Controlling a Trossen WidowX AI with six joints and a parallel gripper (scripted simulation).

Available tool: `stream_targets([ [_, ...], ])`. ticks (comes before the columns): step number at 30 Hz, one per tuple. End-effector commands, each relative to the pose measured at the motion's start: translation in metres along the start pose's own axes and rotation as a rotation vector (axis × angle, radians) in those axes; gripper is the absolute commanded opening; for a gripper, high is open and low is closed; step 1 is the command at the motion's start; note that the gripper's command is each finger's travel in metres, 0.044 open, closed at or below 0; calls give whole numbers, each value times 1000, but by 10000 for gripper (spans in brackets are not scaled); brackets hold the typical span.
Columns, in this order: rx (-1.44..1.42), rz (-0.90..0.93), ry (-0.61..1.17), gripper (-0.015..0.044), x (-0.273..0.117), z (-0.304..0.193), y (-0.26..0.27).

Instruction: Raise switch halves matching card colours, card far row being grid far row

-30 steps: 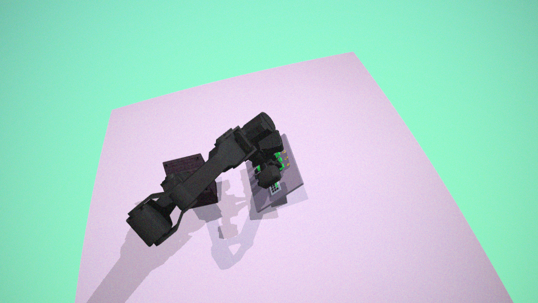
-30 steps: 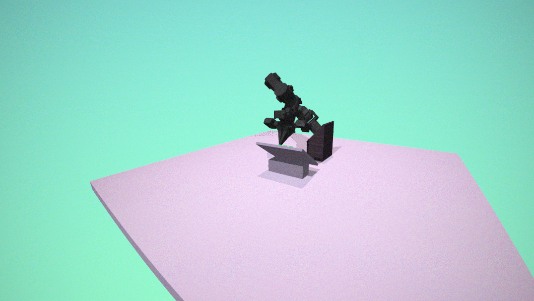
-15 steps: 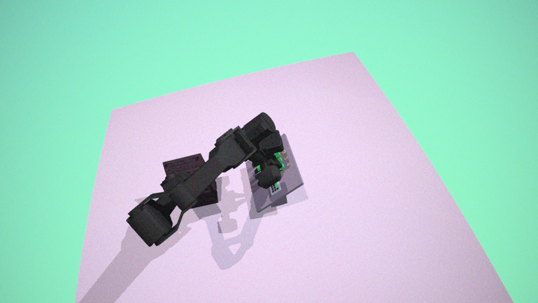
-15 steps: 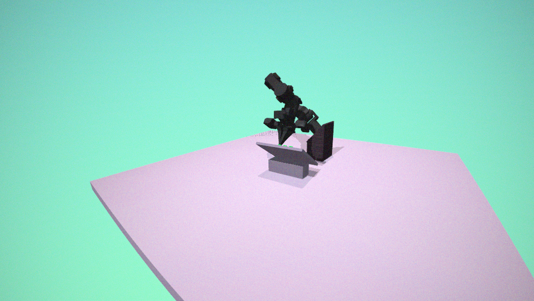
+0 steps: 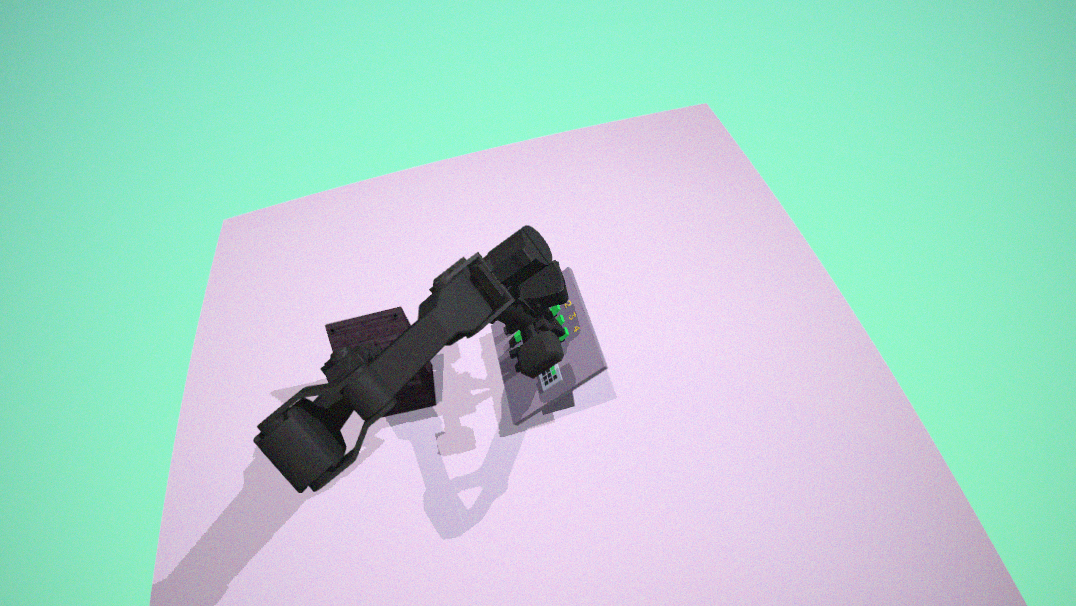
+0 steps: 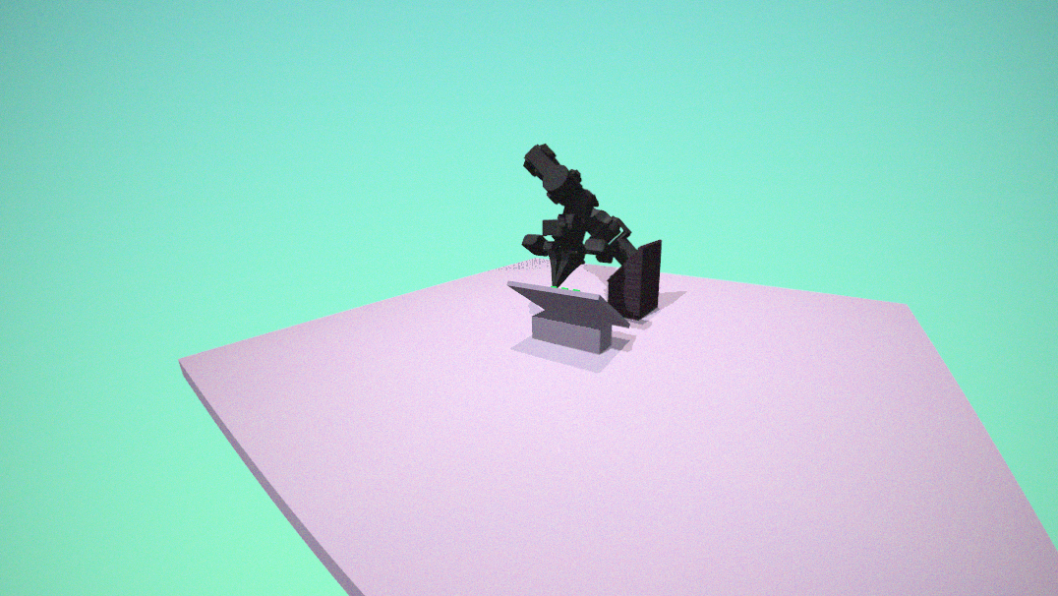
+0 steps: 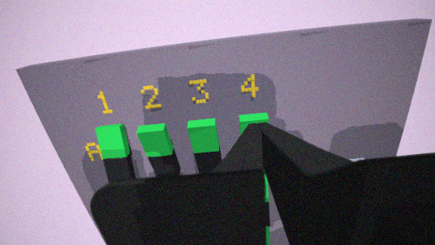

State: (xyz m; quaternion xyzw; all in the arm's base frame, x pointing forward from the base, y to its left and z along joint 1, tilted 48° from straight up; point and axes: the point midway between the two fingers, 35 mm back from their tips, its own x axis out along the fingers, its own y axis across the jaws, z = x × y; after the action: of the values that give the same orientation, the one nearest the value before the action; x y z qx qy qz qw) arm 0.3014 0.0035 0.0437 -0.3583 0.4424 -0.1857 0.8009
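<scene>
Spotter 1: Your gripper (image 5: 555, 325) (image 6: 555, 285) (image 7: 257, 131) is fully shut, w/ nothing held. You've got its tips right at switch A4 (image 7: 253, 118), over the green half; the fingers hide the rest of that switch.

Spotter 2: Touching, or just above?

Spotter 1: Prob. touching, but your view's poor there, so don't take that as certain.

Spotter 2: OK. In your wrist cam, switch A1 (image 7: 113, 139), switch A2 (image 7: 155, 139) and switch A3 (image 7: 204, 135) run in a row to the left of A4, green ends toward the yellow nos. A1's green face looks brighter than the other two.

Spotter 1: Your switch panel (image 5: 583, 350) (image 6: 573, 307) (image 7: 325, 73) sits tilted on a grey block (image 5: 558, 402) (image 6: 569, 332), on the pink tabletop (image 5: 677, 225) (image 6: 666, 444).

Spotter 2: And your pattern card (image 5: 550, 376) (image 7: 357, 160) is on the panel, partly hidden; you can't read all its squares.
</scene>
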Motion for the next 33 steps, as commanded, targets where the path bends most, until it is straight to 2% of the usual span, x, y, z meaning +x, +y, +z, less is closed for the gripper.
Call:
stream_targets([
  [1, -2, 6, 0, 0, 1, 0, 1],
  [22, -2, 6, 0, 0, 4, 0, 1],
  [24, 1, 4, -1, 0, -5, 0, 1],
  [29, -3, 10, -22, 0, -59, -3, 2],
  [33, -4, 10, -24, 0, -61, -3, 1],
])
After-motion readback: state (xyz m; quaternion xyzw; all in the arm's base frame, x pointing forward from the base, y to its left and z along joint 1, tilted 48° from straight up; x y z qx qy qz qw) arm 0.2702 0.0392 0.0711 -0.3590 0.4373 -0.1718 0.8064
